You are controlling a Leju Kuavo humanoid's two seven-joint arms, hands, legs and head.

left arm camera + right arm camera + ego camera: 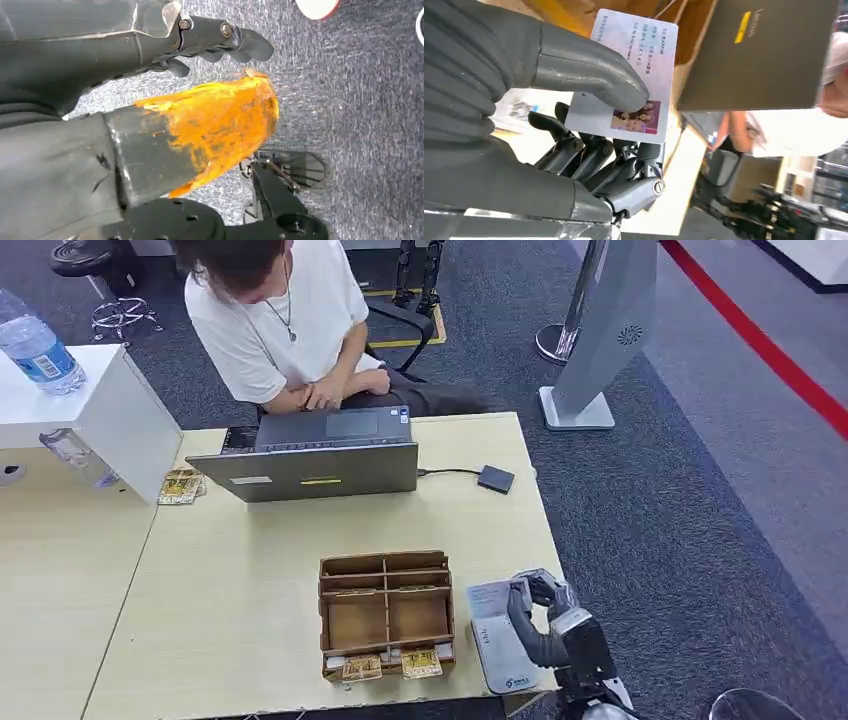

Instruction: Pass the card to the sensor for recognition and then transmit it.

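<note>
Head view: R hand [548, 625] fingers pinch card [626, 75] at table [250, 590] edge; L fingers unclear.

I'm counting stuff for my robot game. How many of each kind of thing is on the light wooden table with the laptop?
Laptop: 1
Wooden organizer box: 1
Small black box on a cable: 1
Grey pad by the right hand, which holds a card: 1
Total on the table: more than 4, with the small tan cards
</note>
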